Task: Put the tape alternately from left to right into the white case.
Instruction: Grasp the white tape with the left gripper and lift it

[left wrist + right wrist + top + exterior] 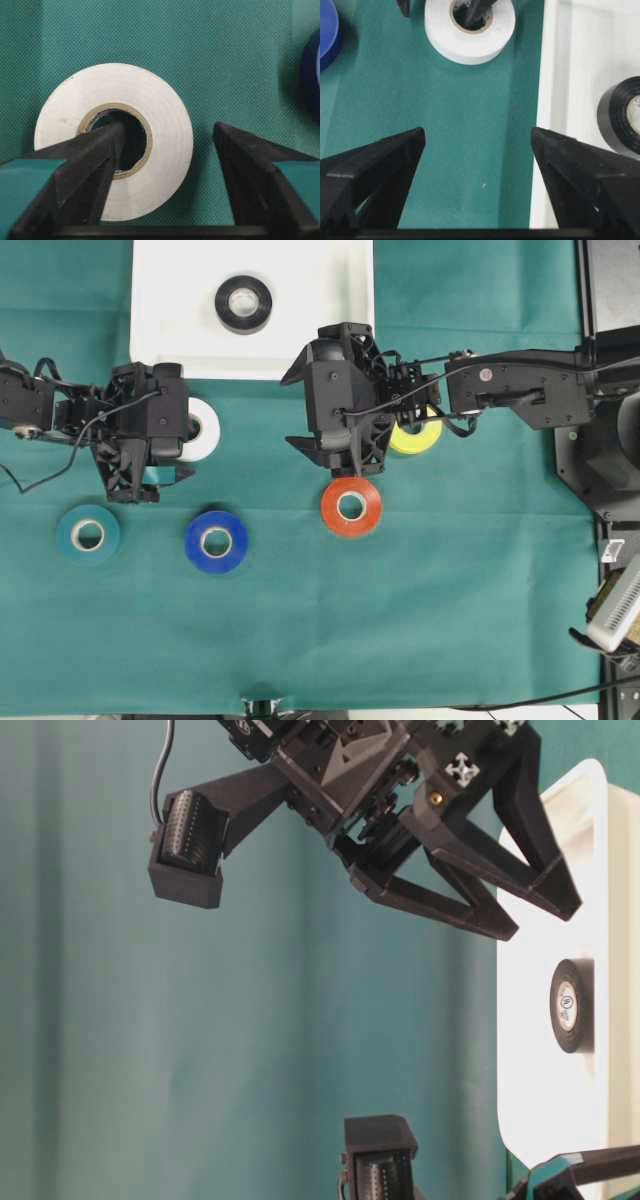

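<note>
Your left claw (165,145) is straddling the white roll (114,141), one finger in its tan core, not pinching yet; right claw (477,142) spread. No legible writing.

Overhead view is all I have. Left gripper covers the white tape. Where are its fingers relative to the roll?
Observer: In the left wrist view, one finger is inside the core of the white tape, the other outside the roll's wall on the cloth.
Operator: Clamped yet?
Observer: No. The outer finger stands clear of the roll's edge, with green cloth showing between them.
Operator: Right gripper holding anything?
Observer: No. The right gripper is open with only cloth between its fingers, beside the white case.
Operator: Black tape flat?
Observer: Yes, the black tape lies flat on the case floor.
</note>
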